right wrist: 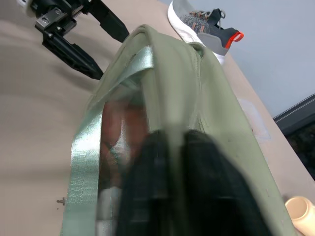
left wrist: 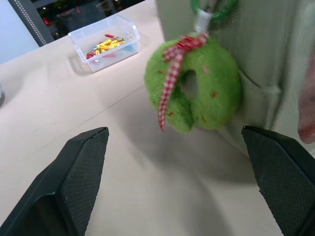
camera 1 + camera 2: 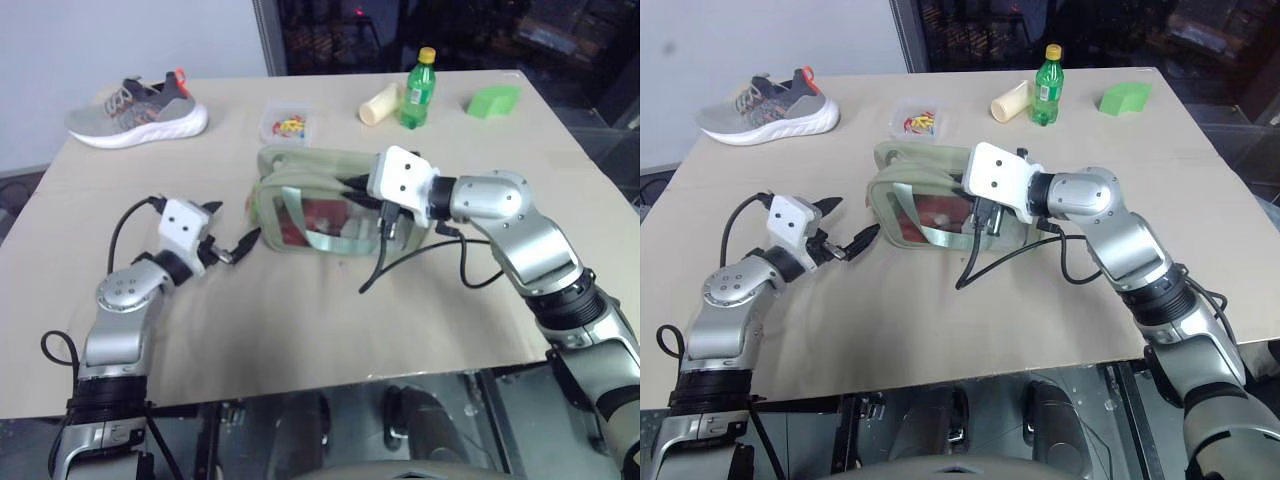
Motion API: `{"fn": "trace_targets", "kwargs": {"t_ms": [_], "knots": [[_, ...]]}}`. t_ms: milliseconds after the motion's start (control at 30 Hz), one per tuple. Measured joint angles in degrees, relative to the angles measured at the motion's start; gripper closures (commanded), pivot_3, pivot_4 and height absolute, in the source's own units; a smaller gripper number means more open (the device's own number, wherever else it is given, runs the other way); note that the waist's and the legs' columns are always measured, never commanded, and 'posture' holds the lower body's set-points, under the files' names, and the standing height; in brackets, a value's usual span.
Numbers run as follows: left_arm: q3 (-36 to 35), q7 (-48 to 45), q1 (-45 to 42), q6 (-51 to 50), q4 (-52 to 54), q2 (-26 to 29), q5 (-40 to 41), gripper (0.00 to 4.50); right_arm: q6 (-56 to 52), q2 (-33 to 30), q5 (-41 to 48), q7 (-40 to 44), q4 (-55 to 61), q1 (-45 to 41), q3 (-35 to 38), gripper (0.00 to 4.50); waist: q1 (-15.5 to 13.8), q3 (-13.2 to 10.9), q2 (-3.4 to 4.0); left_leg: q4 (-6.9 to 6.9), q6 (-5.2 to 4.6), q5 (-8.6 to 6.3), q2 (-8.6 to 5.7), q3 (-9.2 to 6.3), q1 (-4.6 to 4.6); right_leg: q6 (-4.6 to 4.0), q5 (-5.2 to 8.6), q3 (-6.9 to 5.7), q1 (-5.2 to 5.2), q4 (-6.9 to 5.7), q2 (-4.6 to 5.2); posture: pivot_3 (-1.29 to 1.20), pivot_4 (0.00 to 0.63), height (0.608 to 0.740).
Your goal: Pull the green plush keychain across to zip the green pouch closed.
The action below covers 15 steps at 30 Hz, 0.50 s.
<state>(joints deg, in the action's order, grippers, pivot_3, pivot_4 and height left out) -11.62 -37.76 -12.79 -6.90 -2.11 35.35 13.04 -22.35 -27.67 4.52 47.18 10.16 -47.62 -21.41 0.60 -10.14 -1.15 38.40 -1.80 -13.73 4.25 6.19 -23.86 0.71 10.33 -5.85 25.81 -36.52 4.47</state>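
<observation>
The green pouch stands near the table's middle, with a clear front panel, pale green straps and reddish contents. Its green plush keychain, a fuzzy lime ring with a red checked ribbon, hangs from the zipper at the pouch's left end. My left gripper is open just left of that end, and the keychain hangs a little beyond its fingertips, untouched. From the right, my right gripper is shut on the pouch's top edge near its middle.
A grey sneaker lies at the back left. A small clear box of colourful bits sits behind the pouch. At the back right stand a green bottle, a cream object and a bright green block.
</observation>
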Motion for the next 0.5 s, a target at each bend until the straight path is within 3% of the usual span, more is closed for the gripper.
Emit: {"fn": "trace_targets", "kwargs": {"t_ms": [500], "knots": [[4.61,0.88,-2.89,9.08,-3.52,-0.69,-7.74,0.0,0.27,-0.17,-1.58,1.39,-0.07,0.04,1.12,4.42,-0.4,0.0,0.0,0.0,0.0,0.0,-0.03,0.02,-0.01,0.0,0.0,0.0,0.0,0.01,0.03,0.0,0.15,0.74]]}}
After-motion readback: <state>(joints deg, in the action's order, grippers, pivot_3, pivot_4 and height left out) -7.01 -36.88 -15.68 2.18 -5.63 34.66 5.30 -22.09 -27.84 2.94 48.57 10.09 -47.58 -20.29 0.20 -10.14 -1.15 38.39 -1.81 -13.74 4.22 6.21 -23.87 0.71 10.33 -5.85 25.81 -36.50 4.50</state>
